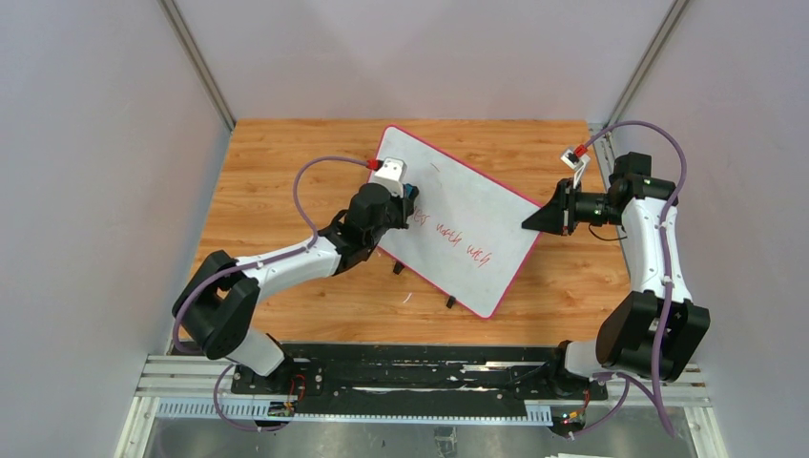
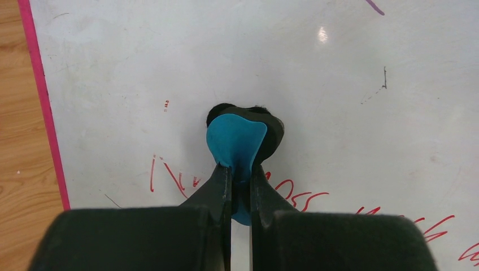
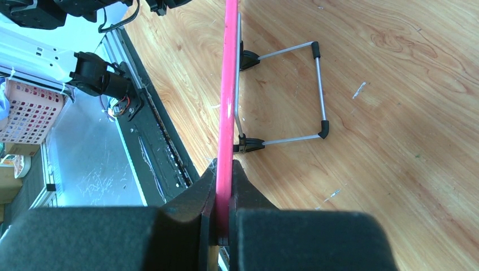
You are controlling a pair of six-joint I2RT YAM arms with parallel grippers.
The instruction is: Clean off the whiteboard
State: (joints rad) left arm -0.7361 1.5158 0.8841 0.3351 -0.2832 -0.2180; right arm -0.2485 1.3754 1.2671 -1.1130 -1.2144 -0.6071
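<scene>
The whiteboard (image 1: 458, 224), white with a pink-red rim, stands tilted on the wooden table and bears red writing (image 1: 463, 243). My left gripper (image 1: 408, 202) is shut on a blue-and-black eraser (image 2: 240, 138), whose black pad touches the board's upper left area just above the red writing (image 2: 175, 178). My right gripper (image 1: 528, 223) is shut on the board's right rim; the right wrist view shows the pink rim (image 3: 227, 96) edge-on between the fingers (image 3: 248, 189). The board's wire stand (image 3: 305, 93) with black feet rests on the table behind it.
The wooden table (image 1: 286, 162) lies around the board. Grey walls enclose three sides. A black rail (image 1: 410, 367) with the arm bases runs along the near edge. A pink basket (image 3: 25, 110) stands off the table in the right wrist view.
</scene>
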